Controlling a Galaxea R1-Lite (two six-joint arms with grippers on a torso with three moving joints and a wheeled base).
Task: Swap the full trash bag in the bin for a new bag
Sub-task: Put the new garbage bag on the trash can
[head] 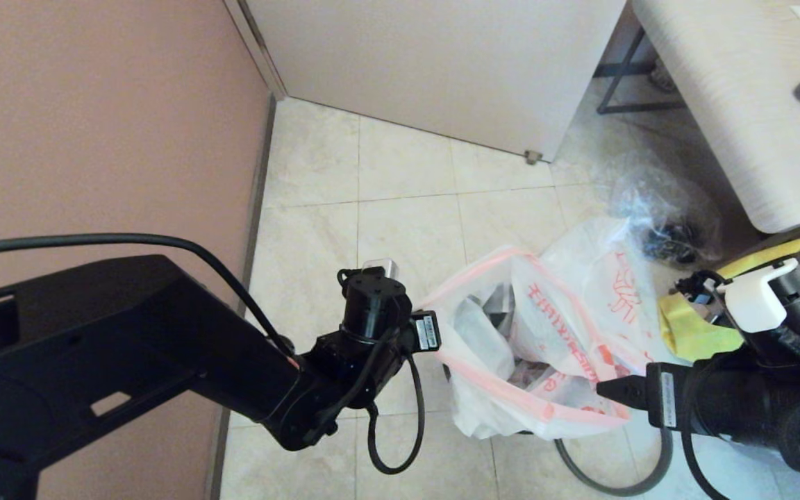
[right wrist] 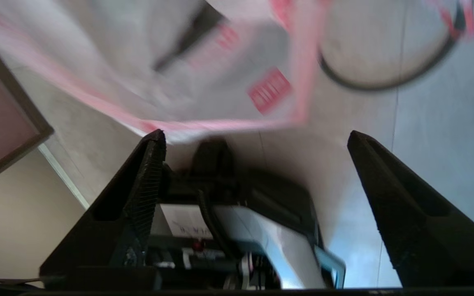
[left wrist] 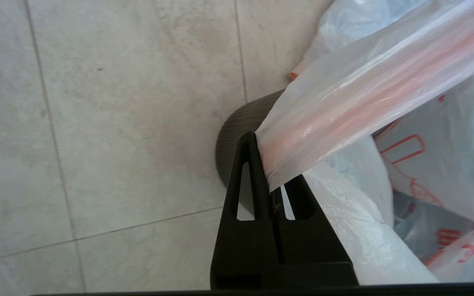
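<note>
A: Head view. Report bag and arm positions.

B: The full trash bag sits in the bin, which it almost wholly hides; only a dark sliver shows at the bag's left edge. The left gripper holds the pink rim band at the bag's left side. The right gripper lies at the bag's near right edge. A second white bag lies behind, beside a yellow fabric bag. A dark grey hoop rests on the floor tiles in front.

A: Left wrist view. Confirm the grip.

B: The left gripper has its fingers closed on the bunched rim band of the full trash bag. The bin wall shows directly below, ribbed and dark.

A: Right wrist view.

B: The right gripper has its fingers spread wide and holds nothing. The rim of the full trash bag hangs just beyond the tips.

A: Step and next action?

B: Judged as removal of the full bag, rim gathering stage. The next move calls for the right fingers to close on the near rim band, then both arms to lift together, keeping the thin plastic from tearing.
</note>
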